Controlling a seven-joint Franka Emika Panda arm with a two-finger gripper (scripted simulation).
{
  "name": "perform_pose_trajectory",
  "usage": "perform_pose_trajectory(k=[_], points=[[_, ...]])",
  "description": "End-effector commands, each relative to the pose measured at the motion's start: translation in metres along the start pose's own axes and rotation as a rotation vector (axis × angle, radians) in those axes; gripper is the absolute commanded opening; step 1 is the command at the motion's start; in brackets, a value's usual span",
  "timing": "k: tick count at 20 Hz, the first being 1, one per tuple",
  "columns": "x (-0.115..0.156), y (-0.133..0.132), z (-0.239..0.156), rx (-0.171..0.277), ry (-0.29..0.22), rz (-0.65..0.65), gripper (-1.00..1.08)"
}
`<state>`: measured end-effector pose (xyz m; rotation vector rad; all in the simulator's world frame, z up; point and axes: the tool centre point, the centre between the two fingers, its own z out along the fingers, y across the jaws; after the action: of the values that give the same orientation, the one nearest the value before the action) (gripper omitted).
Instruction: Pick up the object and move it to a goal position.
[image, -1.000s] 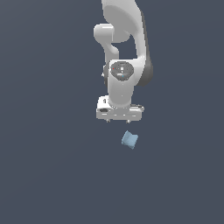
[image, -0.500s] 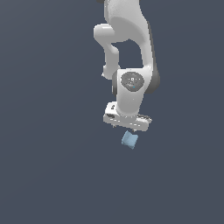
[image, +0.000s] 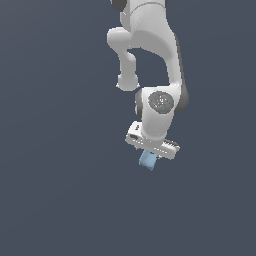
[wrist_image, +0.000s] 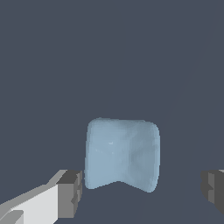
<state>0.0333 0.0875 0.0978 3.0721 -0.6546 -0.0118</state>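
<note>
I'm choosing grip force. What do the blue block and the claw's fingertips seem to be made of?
The blue block looks like matte plastic or foam: soft shading, no glints, rounded uneven faces. As a render, it leaves this open. The claw has grey fingertips that look like dull rubbery pads on glossy white plastic.

The surroundings are one flat field of dark slate blue-grey (image: 55, 200), filling both the exterior view and the wrist view. No seam shows between floor and wall. The light is even and soft, with only a faint lightening of tone toward the exterior view's upper left. The surface looks matte and unmarked.
</note>
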Motion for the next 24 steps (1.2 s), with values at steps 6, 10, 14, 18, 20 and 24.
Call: perform_pose_trajectory(k=[6,10,14,18,20,24], points=[[0.001,-0.010,0.006,0.002,0.007,0.052,1.00],[0.001,-0.010,0.007,0.002,0.006,0.050,1.00],[0.001,-0.010,0.016,0.002,0.006,0.050,1.00],[0.001,-0.009,0.036,0.002,0.007,0.053,1.00],[0.001,-0.009,0.046,0.002,0.007,0.053,1.00],[0.001,-0.010,0.056,0.002,0.007,0.054,1.00]])
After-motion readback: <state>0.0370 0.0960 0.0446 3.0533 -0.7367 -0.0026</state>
